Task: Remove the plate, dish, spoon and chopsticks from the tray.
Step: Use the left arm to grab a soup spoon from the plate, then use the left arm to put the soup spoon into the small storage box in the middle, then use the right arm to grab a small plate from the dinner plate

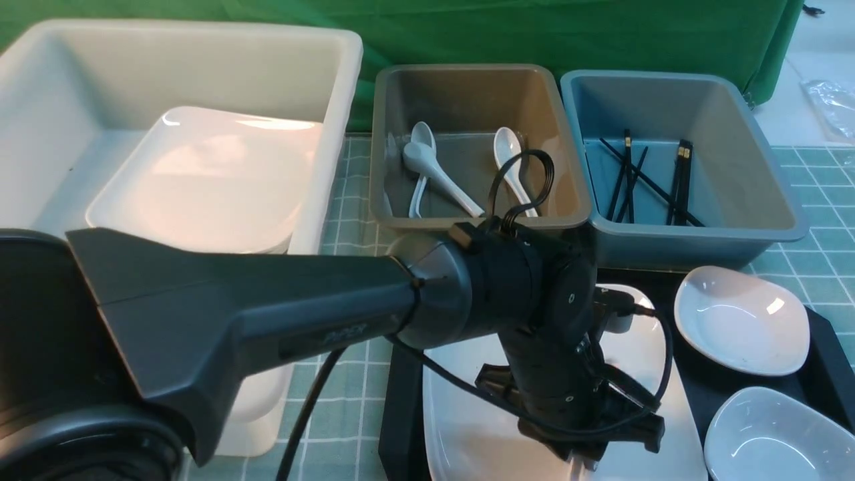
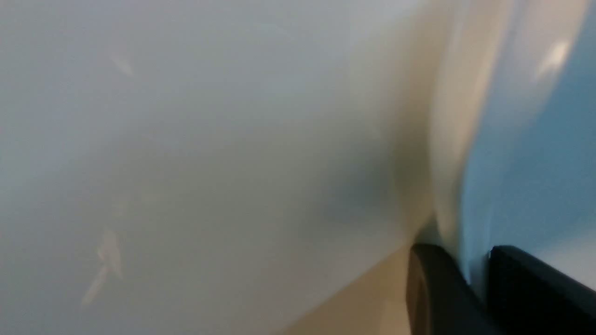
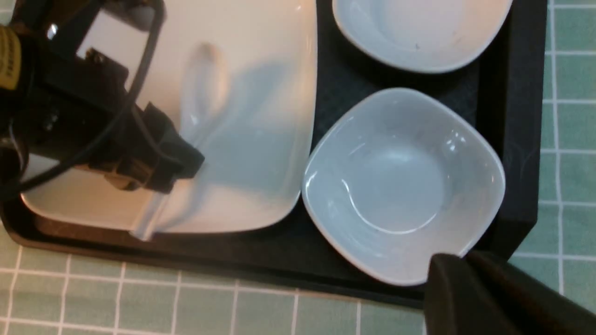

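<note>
Faint raised lettering (image 1: 344, 332) on the dark grey plastic arm casing (image 1: 254, 300) is unreadable. A yellow label (image 3: 7, 56) on black wrist hardware carries print too blurred to read.

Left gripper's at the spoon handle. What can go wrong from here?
1. Left gripper sits over the handle of the glossy spoon; the grip is unclear, so it may slip and drop onto the plate.
2. Right gripper hangs by the nearer dish on the same tray; the arms may clash.

Bright, glary — left wrist seemingly defocused
</note>
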You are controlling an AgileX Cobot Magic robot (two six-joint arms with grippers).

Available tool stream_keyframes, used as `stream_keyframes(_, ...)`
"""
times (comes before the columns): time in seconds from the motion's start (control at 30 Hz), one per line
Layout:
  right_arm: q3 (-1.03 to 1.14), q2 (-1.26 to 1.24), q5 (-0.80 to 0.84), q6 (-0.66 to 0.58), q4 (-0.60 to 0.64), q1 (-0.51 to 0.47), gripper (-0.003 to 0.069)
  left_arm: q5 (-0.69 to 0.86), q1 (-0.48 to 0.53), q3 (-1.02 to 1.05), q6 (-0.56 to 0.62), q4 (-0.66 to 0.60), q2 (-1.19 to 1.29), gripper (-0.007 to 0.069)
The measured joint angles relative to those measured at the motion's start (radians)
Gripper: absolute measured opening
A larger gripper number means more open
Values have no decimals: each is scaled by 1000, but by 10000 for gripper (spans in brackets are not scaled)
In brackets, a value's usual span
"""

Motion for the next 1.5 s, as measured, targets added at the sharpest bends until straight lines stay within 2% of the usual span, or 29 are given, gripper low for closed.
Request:
stream_keyframes(0.23,0,0,-23,1,0,0,77,32,13,3,7,60,-67,39)
stream_keyframes(0.37,0,0,-33,1,0,0,84,36,58,3,11,68,-176,38)
stream_keyframes(0.53,0,0,-37,1,0,0,87,-46,173,-13,38,88,-292,38)
stream_keyframes(0.57,0,0,-38,1,1,0,89,-102,234,-47,72,90,-301,38)
stream_keyframes(0.7,0,0,-43,8,11,0,95,-213,345,-144,91,88,-253,38)
stream_keyframes(0.83,0,0,-45,11,13,0,99,-247,409,-225,88,88,-166,41)
stream_keyframes(0.97,0,0,-56,12,13,0,108,-293,448,-267,84,85,-81,74)
stream_keyframes(1.13,0,0,-81,14,14,0,131,-346,473,-274,81,83,-15,202)
stream_keyframes(1.27,0,0,-86,-1,14,0,179,-308,480,-276,81,77,-5,316)
stream_keyframes(1.3,0,0,-85,-1,14,0,179,-299,480,-276,81,77,-6,319)
stream_keyframes(1.33,0,1,-69,-30,15,0,221,-253,480,-276,82,77,-20,340)
stream_keyframes(1.4,0,16,-32,-70,23,0,290,-138,482,-276,97,79,-56,318)
stream_keyframes(1.5,12,66,-12,-99,37,28,405,19,482,-278,159,99,-144,169)
